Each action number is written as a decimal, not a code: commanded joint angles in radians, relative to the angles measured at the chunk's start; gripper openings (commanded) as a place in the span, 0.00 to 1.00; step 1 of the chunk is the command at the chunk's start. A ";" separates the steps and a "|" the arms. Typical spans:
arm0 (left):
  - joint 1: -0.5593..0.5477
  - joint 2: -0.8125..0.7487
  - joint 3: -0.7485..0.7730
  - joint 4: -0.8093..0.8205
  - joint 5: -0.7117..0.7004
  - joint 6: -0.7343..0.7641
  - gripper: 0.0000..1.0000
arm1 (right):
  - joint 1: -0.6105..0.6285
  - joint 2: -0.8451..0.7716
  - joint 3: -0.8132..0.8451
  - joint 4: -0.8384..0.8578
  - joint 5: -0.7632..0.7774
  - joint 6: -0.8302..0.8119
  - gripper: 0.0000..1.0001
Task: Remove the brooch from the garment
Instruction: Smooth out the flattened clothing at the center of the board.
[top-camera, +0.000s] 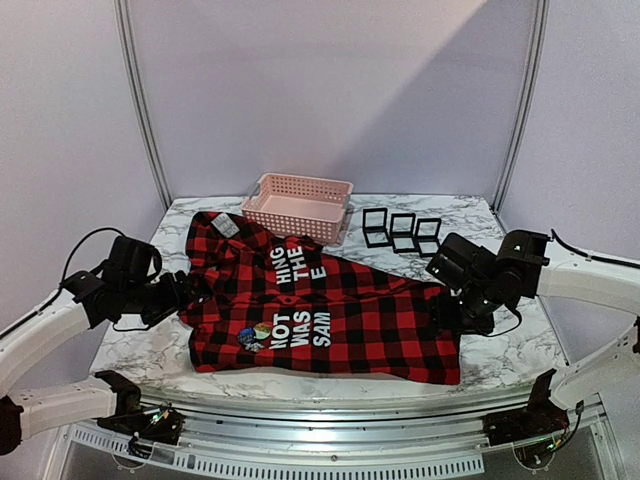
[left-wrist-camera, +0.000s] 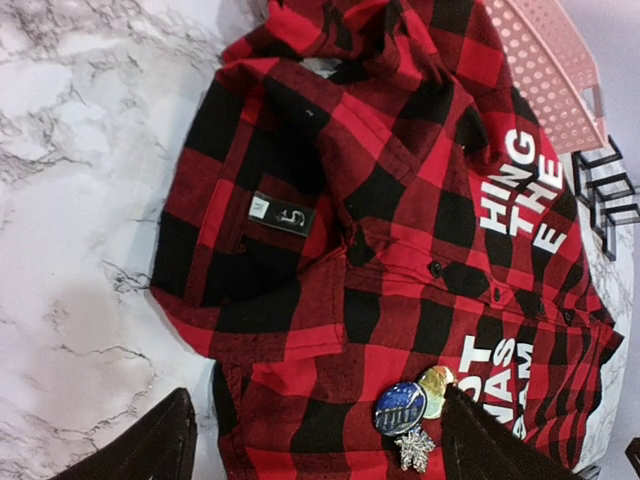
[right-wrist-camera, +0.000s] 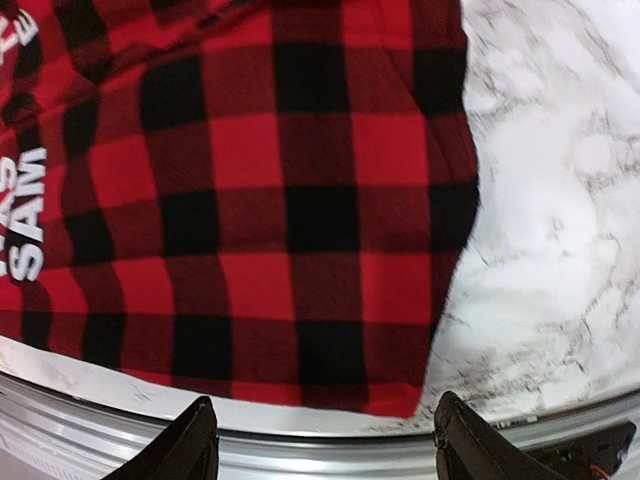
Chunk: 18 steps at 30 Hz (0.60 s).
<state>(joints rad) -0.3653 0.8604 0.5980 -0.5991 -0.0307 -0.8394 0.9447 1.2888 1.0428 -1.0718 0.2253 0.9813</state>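
Observation:
The garment (top-camera: 340, 315), a red-and-black plaid shirt with white lettering, lies spread on the marble table. Three brooches sit clustered on it near its left front: a blue round brooch (left-wrist-camera: 400, 408), a gold round one (left-wrist-camera: 437, 388) and a silver leaf-shaped one (left-wrist-camera: 415, 449). From above they show as one small cluster (top-camera: 254, 335). My left gripper (top-camera: 188, 295) hovers open over the shirt's left edge. In the left wrist view the gripper (left-wrist-camera: 315, 425) holds nothing, and one finger (left-wrist-camera: 490, 445) is beside the gold brooch. My right gripper (top-camera: 452, 305) is open and empty (right-wrist-camera: 325, 420) above the shirt's right hem corner.
A pink perforated basket (top-camera: 298, 205) stands behind the shirt. Several small black frame boxes (top-camera: 402, 232) sit at the back right. A metal rail (right-wrist-camera: 300, 450) runs along the table's near edge. Bare marble (top-camera: 500, 350) lies to the right of the shirt.

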 joint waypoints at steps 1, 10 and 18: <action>-0.068 0.027 0.027 0.020 0.002 0.004 0.84 | -0.031 0.036 0.019 0.170 -0.014 -0.094 0.73; -0.309 0.150 0.005 0.109 0.078 -0.066 0.85 | 0.006 0.191 0.038 0.537 -0.271 -0.225 0.72; -0.385 0.162 -0.059 0.090 0.107 -0.101 0.84 | 0.058 0.318 0.023 0.710 -0.414 -0.224 0.56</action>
<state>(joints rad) -0.7174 1.0279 0.5732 -0.4992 0.0513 -0.9142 0.9768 1.5467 1.0595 -0.4904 -0.0872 0.7753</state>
